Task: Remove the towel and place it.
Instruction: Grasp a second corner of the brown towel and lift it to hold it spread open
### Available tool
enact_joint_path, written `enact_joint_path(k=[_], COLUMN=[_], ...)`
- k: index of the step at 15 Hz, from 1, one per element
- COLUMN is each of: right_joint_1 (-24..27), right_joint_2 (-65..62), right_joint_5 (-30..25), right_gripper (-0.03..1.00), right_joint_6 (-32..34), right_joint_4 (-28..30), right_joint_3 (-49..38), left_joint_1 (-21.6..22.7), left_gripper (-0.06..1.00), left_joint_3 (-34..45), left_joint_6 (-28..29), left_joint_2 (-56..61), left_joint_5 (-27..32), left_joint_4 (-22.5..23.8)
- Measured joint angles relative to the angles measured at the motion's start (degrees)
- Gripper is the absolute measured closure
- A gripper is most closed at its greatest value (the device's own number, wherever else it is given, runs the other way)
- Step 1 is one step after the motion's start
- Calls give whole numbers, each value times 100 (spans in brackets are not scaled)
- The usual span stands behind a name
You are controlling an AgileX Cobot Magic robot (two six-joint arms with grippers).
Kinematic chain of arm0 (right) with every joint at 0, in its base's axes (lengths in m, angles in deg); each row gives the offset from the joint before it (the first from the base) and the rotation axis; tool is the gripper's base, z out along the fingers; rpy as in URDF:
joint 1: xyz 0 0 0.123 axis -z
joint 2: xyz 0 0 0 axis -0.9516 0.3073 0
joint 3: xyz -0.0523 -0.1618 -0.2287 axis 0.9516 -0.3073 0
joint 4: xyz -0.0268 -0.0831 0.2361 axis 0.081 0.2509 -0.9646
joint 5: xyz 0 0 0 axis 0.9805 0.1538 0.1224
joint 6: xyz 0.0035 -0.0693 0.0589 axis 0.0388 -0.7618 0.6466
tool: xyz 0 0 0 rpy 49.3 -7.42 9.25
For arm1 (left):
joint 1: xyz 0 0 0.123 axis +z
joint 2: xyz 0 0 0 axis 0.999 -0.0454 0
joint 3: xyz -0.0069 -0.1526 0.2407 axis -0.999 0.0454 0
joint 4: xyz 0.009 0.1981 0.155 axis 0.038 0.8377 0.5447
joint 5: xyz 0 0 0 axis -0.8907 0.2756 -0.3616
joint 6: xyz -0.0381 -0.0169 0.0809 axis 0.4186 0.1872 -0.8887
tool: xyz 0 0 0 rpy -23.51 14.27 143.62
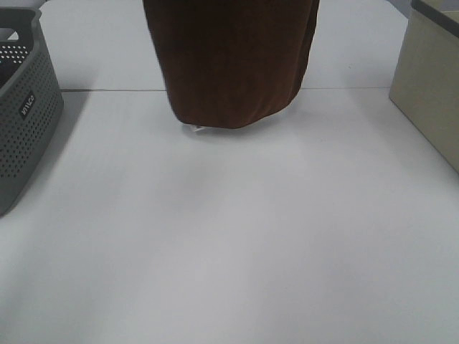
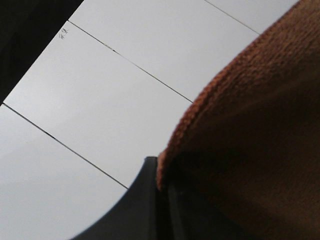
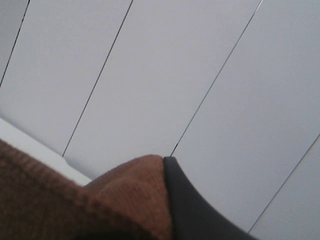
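The dark brown towel (image 1: 233, 61) hangs folded from above the top edge of the exterior high view. Its lower fold hovers just over the white table (image 1: 229, 236), with a small white tag (image 1: 199, 129) at the bottom left. Neither gripper shows in that view. In the left wrist view my left gripper (image 2: 162, 175) is shut on the towel (image 2: 250, 150), which is pressed against a dark finger (image 2: 142, 205). In the right wrist view my right gripper (image 3: 165, 167) is shut on the towel (image 3: 120, 200), beside a dark finger (image 3: 192, 210).
A grey perforated basket (image 1: 25, 115) stands at the table's left edge. A beige box (image 1: 430, 86) stands at the back right. Both wrist cameras look at pale panels with thin dark seams.
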Motion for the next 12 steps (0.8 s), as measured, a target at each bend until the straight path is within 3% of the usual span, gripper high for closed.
enact_joint_path(k=[6,10,11,12], right_joint_1=[0,0,-6,-17], right_joint_2=[527,940,1054,1364], right_joint_5=[756,1833,2000,2103], right_gripper=[96,96,96,96], right_joint_6=[-6,-6,-6,109], right_joint_4=[-40,-40,-40,-40], right_joint_3=[6,6,52,378], left_joint_1=[556,854,934,1043], left_gripper=[94,94,94,94], left_joint_3=[0,-11,-132,-745], left_joint_6=[0,0,0,0], left_joint_2=[-533,-1014,-1152,-1616], left_joint_5=[-1335,-2349,-2498,-2624], left_joint_4=[-321,-659,-796,-922])
